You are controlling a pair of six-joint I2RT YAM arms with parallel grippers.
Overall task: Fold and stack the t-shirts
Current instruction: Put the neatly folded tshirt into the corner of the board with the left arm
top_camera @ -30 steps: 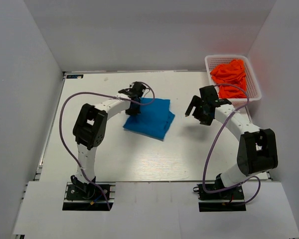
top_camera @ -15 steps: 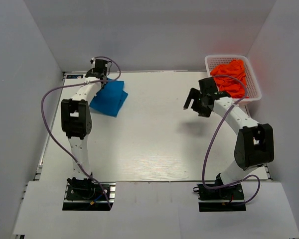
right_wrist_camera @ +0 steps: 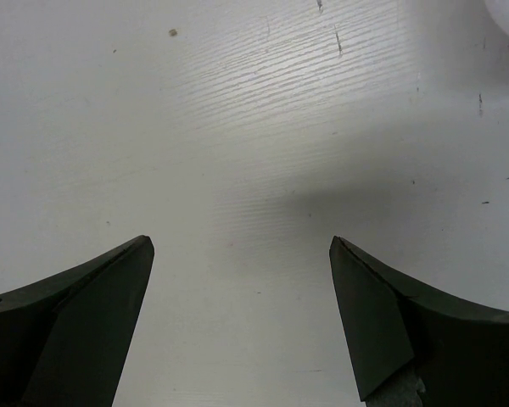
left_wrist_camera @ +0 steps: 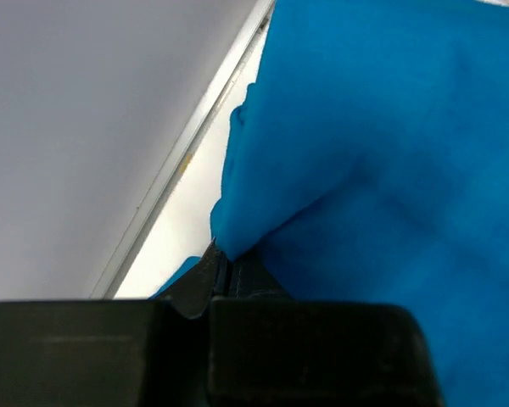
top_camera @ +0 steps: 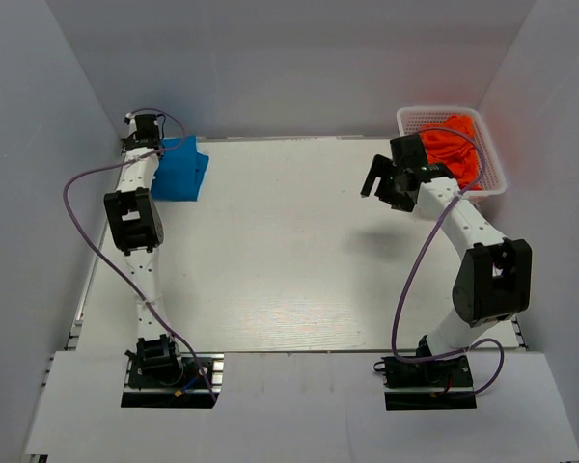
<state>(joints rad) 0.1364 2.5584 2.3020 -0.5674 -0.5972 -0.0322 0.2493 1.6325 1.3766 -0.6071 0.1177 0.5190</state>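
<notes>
Left wrist view shows what the overhead cannot: the left gripper point(left_wrist_camera: 220, 261) is pinched tight on a folded edge of the blue t-shirt point(left_wrist_camera: 382, 153), the cloth spreading up and right from the fingertips. Top external places that shirt at the far left corner of the table point(top_camera: 289, 260). The right gripper point(right_wrist_camera: 237, 280) hangs spread wide over the table, gripping nothing, just beside the white basket point(top_camera: 493, 176) holding the orange-red t-shirts point(top_camera: 448, 145).

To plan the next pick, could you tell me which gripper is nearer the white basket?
Right. The right gripper hovers open beside the basket; the left gripper is across the table, shut on the blue t-shirt.
</notes>
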